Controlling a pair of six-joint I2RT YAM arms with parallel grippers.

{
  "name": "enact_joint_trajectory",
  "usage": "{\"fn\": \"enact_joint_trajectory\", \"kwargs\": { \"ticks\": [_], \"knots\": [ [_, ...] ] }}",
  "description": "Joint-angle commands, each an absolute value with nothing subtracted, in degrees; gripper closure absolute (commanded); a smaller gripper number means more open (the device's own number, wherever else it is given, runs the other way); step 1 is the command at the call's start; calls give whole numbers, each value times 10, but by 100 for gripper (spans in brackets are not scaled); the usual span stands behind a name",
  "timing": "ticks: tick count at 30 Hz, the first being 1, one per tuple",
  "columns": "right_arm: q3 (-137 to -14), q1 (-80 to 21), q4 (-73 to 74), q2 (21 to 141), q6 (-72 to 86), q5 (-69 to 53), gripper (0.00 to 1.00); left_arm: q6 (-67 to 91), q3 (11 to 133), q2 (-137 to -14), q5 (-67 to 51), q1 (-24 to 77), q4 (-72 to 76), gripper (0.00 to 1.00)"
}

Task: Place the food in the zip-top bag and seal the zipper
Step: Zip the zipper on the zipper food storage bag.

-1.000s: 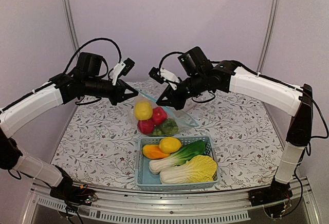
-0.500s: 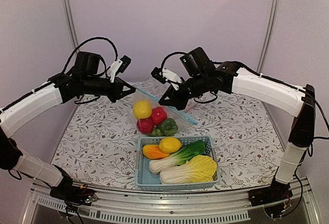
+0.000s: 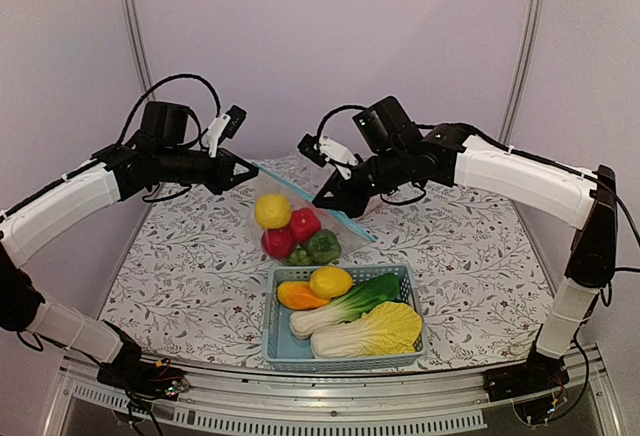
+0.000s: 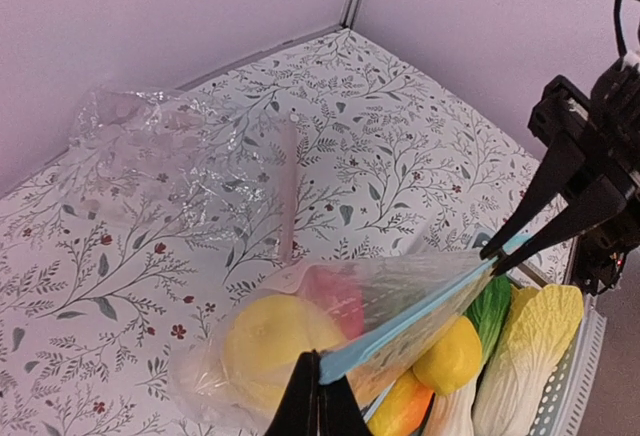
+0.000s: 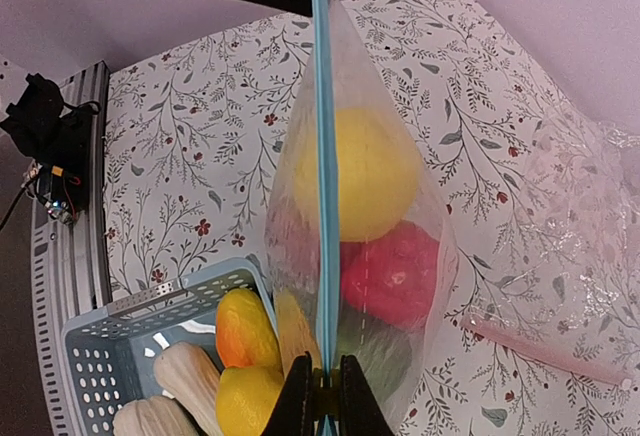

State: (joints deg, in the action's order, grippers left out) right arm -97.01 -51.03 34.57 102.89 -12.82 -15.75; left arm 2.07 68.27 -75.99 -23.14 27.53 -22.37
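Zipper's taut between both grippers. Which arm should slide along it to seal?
Right, probably: the zipper runs leftward from the right gripper to the left gripper, which pinches the far end as anchor.

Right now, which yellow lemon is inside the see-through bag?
The lemon farther back, beside the red fruit in the bag; the other lemon lies in the blue basket.

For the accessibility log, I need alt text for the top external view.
The left tool and right tool pinch the teal zipper of a clear zip-top bag holding a lemon, red fruits and a green pepper. A blue basket of more toy vegetables sits nearer the arm bases.
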Motion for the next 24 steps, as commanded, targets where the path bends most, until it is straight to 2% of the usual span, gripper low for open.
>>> {"fn": "enact_joint_trajectory", "kwargs": {
  "ticks": [1,24],
  "knots": [
    [-947,-503,407,998,-119,-138,99,44,677,-740,-197,237,-177,100],
    [-880,-503,391,956,-89,-125,99,53,673,-741,-189,219,-173,100]
  ]
}}
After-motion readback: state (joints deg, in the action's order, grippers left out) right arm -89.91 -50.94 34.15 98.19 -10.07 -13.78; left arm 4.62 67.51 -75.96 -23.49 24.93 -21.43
